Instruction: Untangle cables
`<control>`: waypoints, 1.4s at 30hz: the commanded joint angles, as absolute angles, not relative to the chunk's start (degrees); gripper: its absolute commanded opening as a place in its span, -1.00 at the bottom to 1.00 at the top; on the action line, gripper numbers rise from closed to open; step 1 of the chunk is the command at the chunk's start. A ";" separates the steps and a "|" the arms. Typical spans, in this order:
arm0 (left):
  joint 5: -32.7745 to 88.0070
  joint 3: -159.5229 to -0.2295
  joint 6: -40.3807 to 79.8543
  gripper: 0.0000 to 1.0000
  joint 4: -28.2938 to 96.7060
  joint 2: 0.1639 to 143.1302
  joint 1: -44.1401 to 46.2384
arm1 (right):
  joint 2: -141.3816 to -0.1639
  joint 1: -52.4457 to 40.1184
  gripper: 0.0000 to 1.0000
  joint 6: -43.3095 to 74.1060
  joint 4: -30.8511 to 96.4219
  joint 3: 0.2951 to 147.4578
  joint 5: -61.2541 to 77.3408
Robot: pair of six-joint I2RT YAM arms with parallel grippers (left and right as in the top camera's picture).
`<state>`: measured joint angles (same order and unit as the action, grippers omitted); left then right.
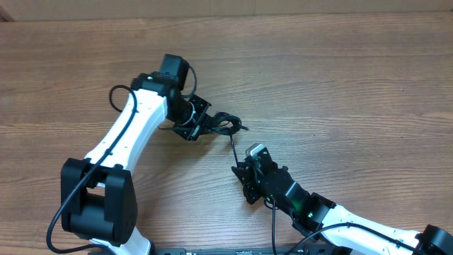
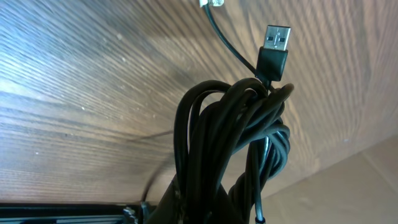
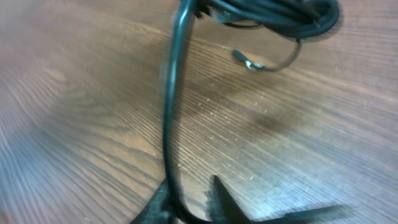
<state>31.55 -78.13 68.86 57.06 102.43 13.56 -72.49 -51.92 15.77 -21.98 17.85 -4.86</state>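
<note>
Overhead: left jaws clamp the bundled cables (USB plug poking out); right jaws pinch one strand.

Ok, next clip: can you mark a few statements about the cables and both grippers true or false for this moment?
1. The left gripper is shut on the cable bundle. True.
2. A USB plug sticks out of that bundle in the left wrist view. True.
3. The right gripper is empty and well clear of the cables. False: a single strand runs from the bundle down between its fingers, which appear to pinch it.
4. The cables lie spread out as separate loose loops. False: they are bunched in one tangle at the left gripper.
</note>
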 commanded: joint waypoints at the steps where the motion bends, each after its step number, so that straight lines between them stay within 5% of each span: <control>1: 33.01 -78.04 66.48 -0.91 57.14 102.76 12.75 | -71.99 -52.12 -0.93 18.50 -22.57 19.66 -4.69; 8: 31.99 -78.04 55.79 -0.92 56.64 102.76 14.09 | -71.64 -52.01 -0.93 27.20 -22.61 21.89 4.27; 21: 11.29 -78.04 28.21 -0.92 53.95 102.76 22.22 | -62.06 -41.43 -0.93 50.87 -22.52 26.74 16.58; 42: 35.66 -78.04 29.32 -0.92 55.64 102.76 27.42 | -68.64 -31.75 -0.92 63.00 -31.53 26.74 2.35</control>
